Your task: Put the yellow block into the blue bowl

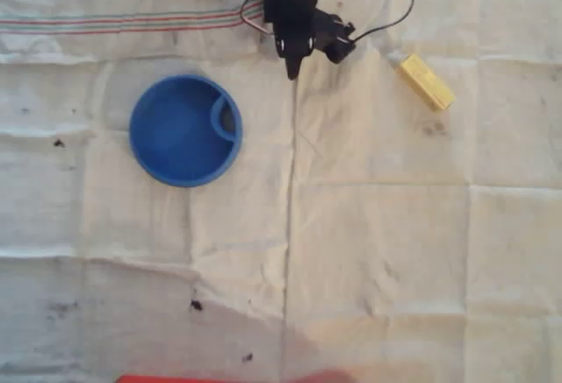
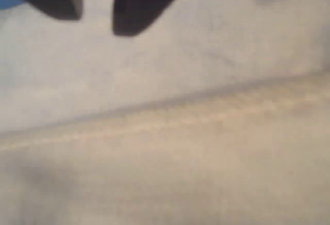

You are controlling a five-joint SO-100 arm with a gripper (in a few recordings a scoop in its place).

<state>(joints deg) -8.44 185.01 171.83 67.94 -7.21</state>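
Overhead, I see my gripper (image 1: 294,65) parked at twelve o'clock, the yellow block (image 1: 427,82) lying loose at its three o'clock, the blue bowl (image 1: 184,130) at its eight. On the wrist camera, the fingers (image 2: 136,8) stand slightly apart over bare cloth (image 2: 170,147), holding nothing.

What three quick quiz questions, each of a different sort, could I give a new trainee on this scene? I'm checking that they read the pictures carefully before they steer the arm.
1. True or false: in the overhead view, the yellow block already lies inside the blue bowl.
2. In the overhead view, the gripper sits: A) left of the bowl, B) between bowl and block, C) right of the block.
3. Fill in: the cloth under everything shows fold ____.

Key
1. False: it lies on the cloth, right of the gripper.
2. B.
3. Creases.
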